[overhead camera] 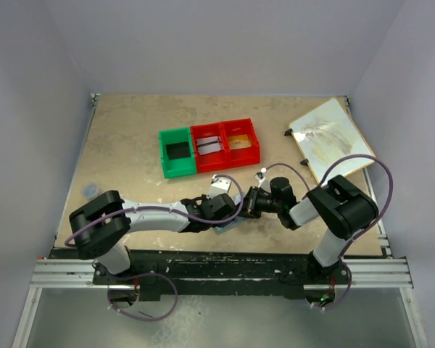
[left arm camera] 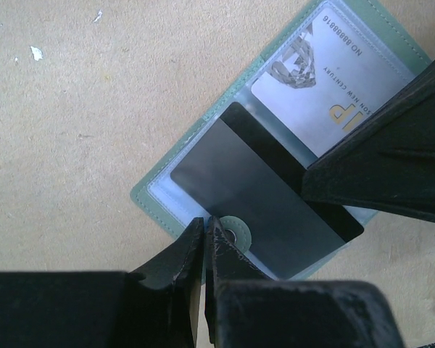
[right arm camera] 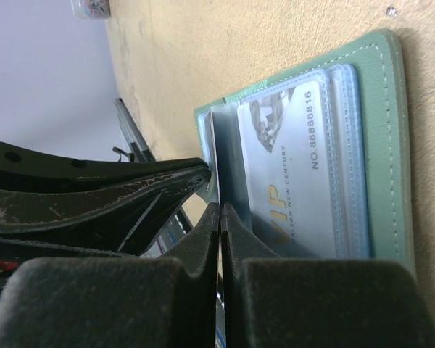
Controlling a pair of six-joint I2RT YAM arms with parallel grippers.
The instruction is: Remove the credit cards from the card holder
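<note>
With our right gripper [right arm camera: 219, 212] we pinch the dark card [left arm camera: 239, 181], partly out of the open wallet [right arm camera: 391, 145]; our left gripper [left arm camera: 205, 226] is clenched at the wallet's edge, beside its snap [left arm camera: 237, 232].

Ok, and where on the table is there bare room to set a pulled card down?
Widest free patch: table left of the green bin, out to the left edge. Also the gap between the red bins and the cream board. Crowded: near centre, where the left end effector and right end effector meet over the card holder.
</note>
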